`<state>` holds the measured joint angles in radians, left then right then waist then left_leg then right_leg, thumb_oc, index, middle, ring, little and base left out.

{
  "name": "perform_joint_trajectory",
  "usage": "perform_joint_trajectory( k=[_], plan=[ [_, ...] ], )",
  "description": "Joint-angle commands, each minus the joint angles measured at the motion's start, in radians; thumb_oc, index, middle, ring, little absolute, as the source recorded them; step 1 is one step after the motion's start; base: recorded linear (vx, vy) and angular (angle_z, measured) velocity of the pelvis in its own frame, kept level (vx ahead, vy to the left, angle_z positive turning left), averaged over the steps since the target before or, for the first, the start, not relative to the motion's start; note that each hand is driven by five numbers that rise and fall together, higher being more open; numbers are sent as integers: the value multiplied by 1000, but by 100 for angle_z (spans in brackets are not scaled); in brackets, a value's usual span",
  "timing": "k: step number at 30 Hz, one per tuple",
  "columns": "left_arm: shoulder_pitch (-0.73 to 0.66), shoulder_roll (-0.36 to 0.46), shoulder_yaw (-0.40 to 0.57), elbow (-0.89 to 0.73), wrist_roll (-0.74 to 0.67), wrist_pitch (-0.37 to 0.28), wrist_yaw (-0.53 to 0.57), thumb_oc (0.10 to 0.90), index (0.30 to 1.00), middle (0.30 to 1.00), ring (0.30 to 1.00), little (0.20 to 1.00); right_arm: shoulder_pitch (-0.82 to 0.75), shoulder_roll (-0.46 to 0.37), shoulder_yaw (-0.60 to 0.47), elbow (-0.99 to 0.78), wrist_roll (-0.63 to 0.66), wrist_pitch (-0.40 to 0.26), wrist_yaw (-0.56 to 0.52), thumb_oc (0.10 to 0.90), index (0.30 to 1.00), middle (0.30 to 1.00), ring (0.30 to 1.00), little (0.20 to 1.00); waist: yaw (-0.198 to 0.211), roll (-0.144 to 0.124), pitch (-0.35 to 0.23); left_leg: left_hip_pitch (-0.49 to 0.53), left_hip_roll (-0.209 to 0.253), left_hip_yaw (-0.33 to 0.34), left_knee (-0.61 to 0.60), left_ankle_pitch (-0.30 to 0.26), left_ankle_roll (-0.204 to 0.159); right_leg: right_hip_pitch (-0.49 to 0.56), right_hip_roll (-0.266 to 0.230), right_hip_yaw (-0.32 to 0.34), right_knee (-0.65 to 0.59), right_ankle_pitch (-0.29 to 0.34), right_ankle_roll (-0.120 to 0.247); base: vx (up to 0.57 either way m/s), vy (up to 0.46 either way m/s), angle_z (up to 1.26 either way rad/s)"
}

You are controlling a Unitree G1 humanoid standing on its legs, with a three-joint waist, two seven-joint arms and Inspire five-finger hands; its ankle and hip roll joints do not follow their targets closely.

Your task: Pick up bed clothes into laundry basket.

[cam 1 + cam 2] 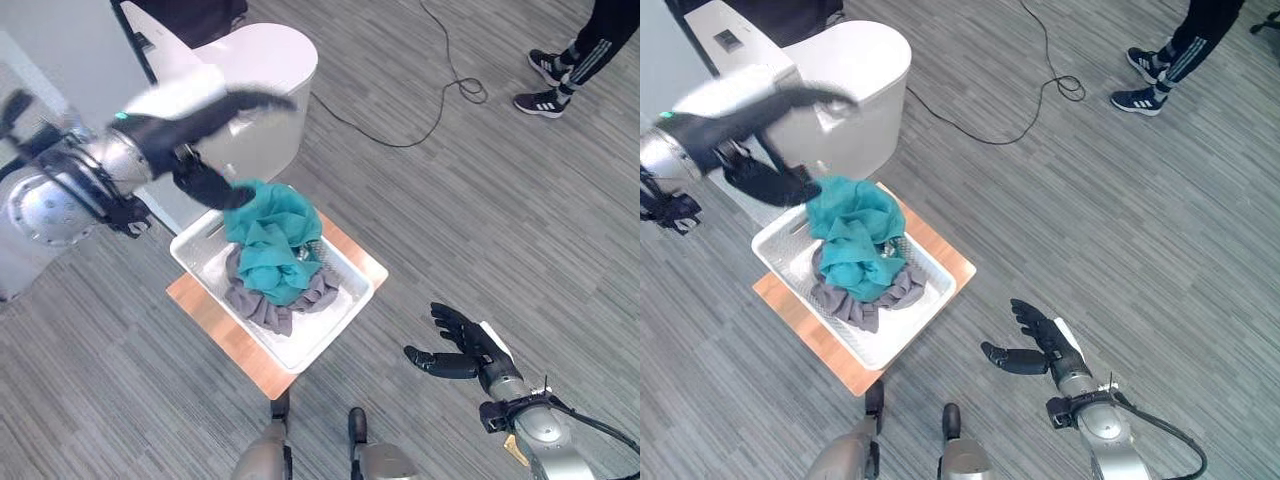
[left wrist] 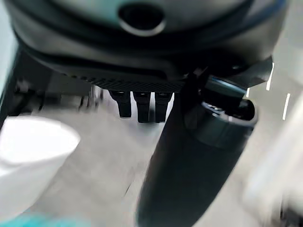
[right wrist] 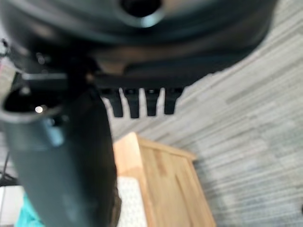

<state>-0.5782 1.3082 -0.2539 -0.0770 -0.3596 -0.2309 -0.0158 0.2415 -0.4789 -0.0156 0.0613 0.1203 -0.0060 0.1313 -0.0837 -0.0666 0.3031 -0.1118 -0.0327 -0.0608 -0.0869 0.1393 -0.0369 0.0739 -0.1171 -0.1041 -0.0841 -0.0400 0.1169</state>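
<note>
A white laundry basket (image 1: pixel 340 322) stands on a low wooden platform (image 1: pixel 215 325). Inside it, a teal cloth (image 1: pixel 275 235) is heaped over a grey cloth (image 1: pixel 265 305). My left hand (image 1: pixel 207 185) hovers at the basket's far corner, right by the teal cloth's top edge. In the left wrist view its fingers (image 2: pixel 137 106) are straight and hold nothing. My right hand (image 1: pixel 462 345) hangs open over the floor to the right of the basket, fingers spread. The right wrist view looks past its fingers (image 3: pixel 135 104) onto the platform's corner (image 3: pixel 161 179).
A white rounded piece of furniture (image 1: pixel 260 80) stands just behind the basket. A person's legs and shoes (image 1: pixel 545 85) are at the far right. Grey striped floor surrounds the platform.
</note>
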Motion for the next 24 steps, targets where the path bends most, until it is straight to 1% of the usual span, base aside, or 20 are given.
perform_joint_trajectory(
  k=[1,3,4,6,7,8,9,10,11,12,13,15,19,24],
  plan=[
    [282,-241,309,50,-165,-45,101,800,900,900,900,900,12,-41,-83,-111,-31,-75,-48,800,900,900,900,900,20,8,-101,64,67,64,11,-134,-36,-109,-63,40,62,17,72,-21,10,-7],
    [459,-456,386,-4,-134,-25,127,800,900,900,900,900,-24,-36,-84,-121,-59,-84,-92,800,900,900,900,900,6,9,-104,65,67,70,13,-138,-33,-111,-61,51,61,16,64,-15,19,-5],
    [518,-540,404,-10,-135,-22,127,800,900,900,900,900,-43,-32,-85,-119,-71,-90,-108,800,900,900,900,900,5,8,-104,65,67,75,13,-140,-32,-113,-60,55,58,18,63,-8,29,-6],
    [593,-711,388,3,-191,-13,132,800,900,900,900,900,-87,-15,-72,-135,-85,-113,-154,800,900,900,900,900,4,7,-108,65,65,84,14,-143,-29,-115,-58,63,48,22,59,-10,33,-10],
    [624,-779,368,26,-201,-5,131,800,900,900,900,900,-105,-3,-60,-141,-75,-130,-165,800,900,900,900,900,5,9,-109,65,63,88,16,-145,-26,-116,-57,65,46,24,57,-10,40,-11],
    [657,-843,354,37,-163,4,136,800,900,900,900,900,-127,20,-34,-142,-51,-152,-171,800,900,900,900,900,10,11,-112,63,61,90,17,-147,-23,-117,-56,66,43,23,53,-5,28,-7],
    [658,-845,354,36,-160,4,138,800,900,900,900,900,-128,18,-32,-141,-50,-154,-172,800,900,900,900,900,9,12,-113,63,61,90,17,-147,-22,-117,-56,67,43,23,53,-7,25,-6],
    [657,-880,337,43,-170,1,151,800,900,900,900,900,-146,25,-3,-143,-43,-162,-172,800,900,900,900,900,11,13,-113,62,60,89,17,-147,-21,-118,-56,67,43,23,51,0,0,0],
    [657,-881,338,43,-170,1,151,800,900,900,900,900,-147,25,-3,-143,-43,-162,-172,800,900,900,900,900,11,14,-113,61,60,89,17,-147,-21,-118,-56,66,43,23,51,0,0,0],
    [649,-927,311,46,-185,0,148,800,900,900,900,900,-166,27,50,-161,-43,-174,-162,800,900,900,900,900,14,14,-112,61,57,87,19,-146,-19,-117,-55,67,47,20,47,0,0,0],
    [647,-940,297,46,-188,0,144,800,900,900,900,900,-168,27,64,-172,-42,-176,-156,800,900,900,900,900,14,15,-111,60,56,87,19,-146,-18,-115,-56,65,48,20,47,0,0,0],
    [635,-952,254,46,-185,5,124,800,900,900,900,900,-187,27,111,-186,-23,-179,-131,800,900,900,900,900,18,17,-114,60,53,84,19,-147,-16,-113,-58,61,50,21,47,0,0,0],
    [611,-965,213,34,-186,0,110,800,900,900,900,900,-201,40,156,-206,28,-192,-107,800,900,900,900,900,18,19,-123,61,50,83,19,-148,-15,-109,-61,58,48,21,47,0,0,0],
    [587,-983,200,41,-198,-29,133,800,900,900,900,900,-207,75,171,-202,106,-220,-125,800,900,900,900,900,17,20,-127,60,45,86,20,-149,-14,-117,-65,59,50,28,50,-8,2,0]
  ],
)
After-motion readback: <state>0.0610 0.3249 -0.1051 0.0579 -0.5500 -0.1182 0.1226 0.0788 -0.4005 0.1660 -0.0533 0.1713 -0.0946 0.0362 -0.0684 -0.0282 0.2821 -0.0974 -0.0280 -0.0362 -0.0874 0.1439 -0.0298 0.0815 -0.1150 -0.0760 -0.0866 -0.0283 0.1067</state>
